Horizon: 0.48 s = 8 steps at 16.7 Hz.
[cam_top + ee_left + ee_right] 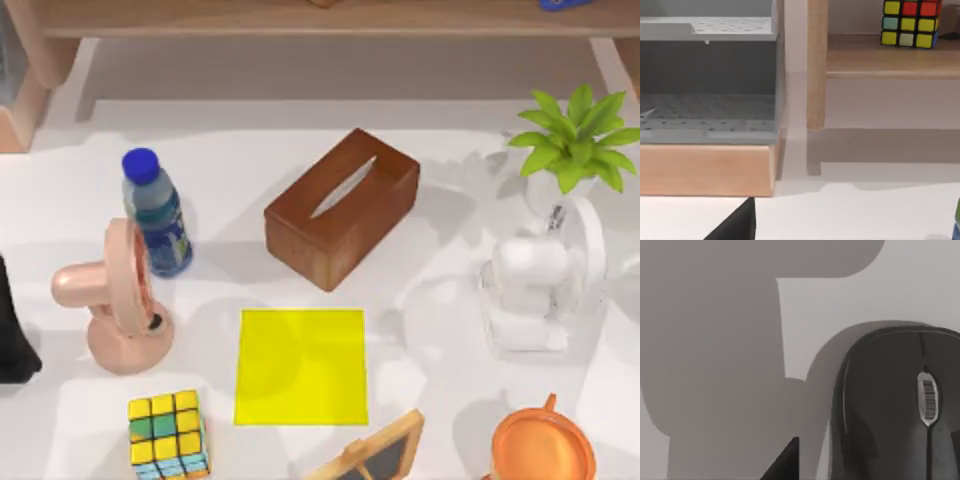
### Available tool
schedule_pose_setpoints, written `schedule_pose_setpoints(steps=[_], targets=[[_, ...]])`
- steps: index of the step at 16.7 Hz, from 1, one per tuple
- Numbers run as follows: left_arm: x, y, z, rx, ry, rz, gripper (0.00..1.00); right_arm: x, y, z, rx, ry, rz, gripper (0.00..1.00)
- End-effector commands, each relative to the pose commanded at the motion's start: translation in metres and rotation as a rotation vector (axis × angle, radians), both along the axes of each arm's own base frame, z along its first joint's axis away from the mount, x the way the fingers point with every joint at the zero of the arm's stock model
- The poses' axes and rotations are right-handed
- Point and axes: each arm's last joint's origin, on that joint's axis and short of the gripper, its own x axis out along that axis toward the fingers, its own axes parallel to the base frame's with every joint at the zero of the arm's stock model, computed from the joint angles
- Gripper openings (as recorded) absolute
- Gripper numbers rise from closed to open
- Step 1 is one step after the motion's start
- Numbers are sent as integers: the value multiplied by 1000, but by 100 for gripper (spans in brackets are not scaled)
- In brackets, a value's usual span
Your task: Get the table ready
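The white worktop (440, 300) spreads under everything, crowded around the yellow mat (300, 366); the right end effector (530, 290) hangs low over a dark mouse (900, 410); I cannot tell its fingers' state; descend squarely, centre on the body, and grip its flanks; left arm (15, 330) waits at the left edge.

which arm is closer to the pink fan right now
Left. The left arm sits at the table's left edge, just beside the pink fan. The right arm is far across on the right side, near the potted plant.
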Motion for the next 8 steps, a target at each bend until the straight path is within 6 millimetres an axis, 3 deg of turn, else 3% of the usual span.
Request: schedule_pose_setpoints(steps=[7,8], targets=[[0,0,0,0,0,0,100,0,0,0,0,0,0,2],[0,0,0,0,0,0,100,0,0,0,0,0,0,0]])
